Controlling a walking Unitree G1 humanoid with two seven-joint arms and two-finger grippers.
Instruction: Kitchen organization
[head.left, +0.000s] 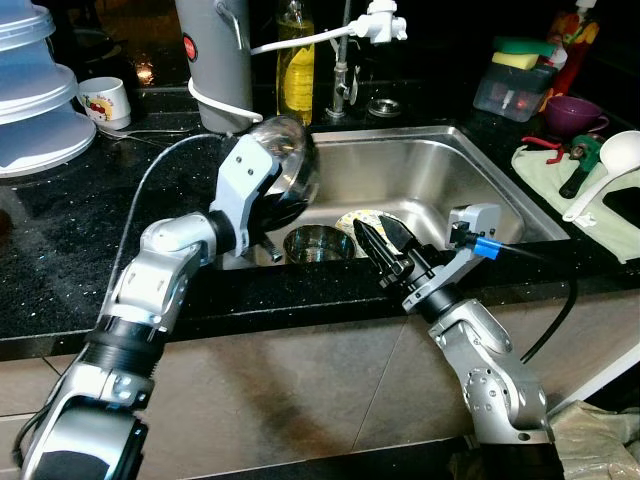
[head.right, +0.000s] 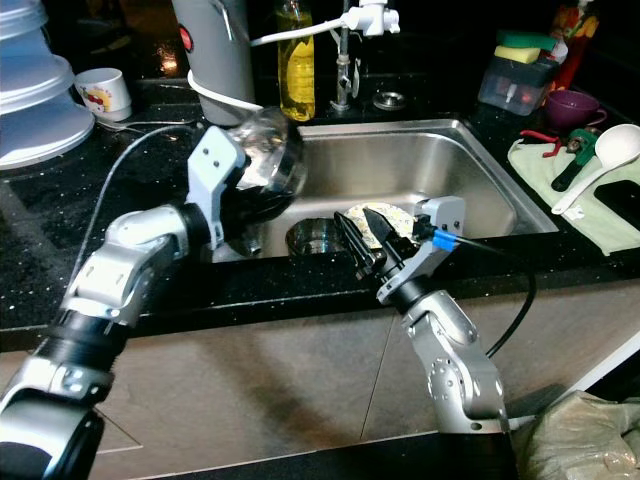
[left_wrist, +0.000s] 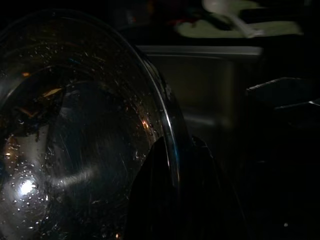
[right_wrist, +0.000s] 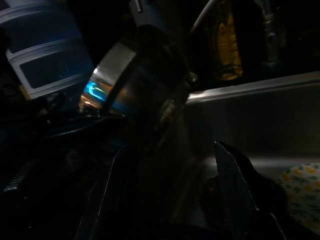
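Black speckled countertop (head.left: 60, 250) surrounds a steel sink (head.left: 480, 190); head views, left eye first. Left gripper (head.left: 272, 190) holds a steel bowl (head.left: 285, 165) tilted on edge over the sink's left rim, fingers clamped on its rim. Right gripper (head.left: 388, 248) hovers over the sink's near edge, fingers apart, nothing between them. Small steel bowl (head.left: 318, 243) and patterned plate (head.left: 362, 220) sit on the sink floor, just left of and behind the right gripper. Right eye view: same layout; white ladle (head.right: 600, 160) lies on a green cloth (head.right: 610, 225) far right, well apart from both arms. Left wrist view: steel bowl rim runs between the two dark fingers (left_wrist: 165, 195), wet droplets inside, confirming the grip. Right wrist view: open fingers (right_wrist: 235, 175) point toward the tilted steel bowl (right_wrist: 135, 85); plate edge (right_wrist: 302, 187) beside one finger. Judgement: the bowl lies left of the right gripper, its opening facing away from it; the left arm alone controls it, so the setdown direction depends on the left wrist.
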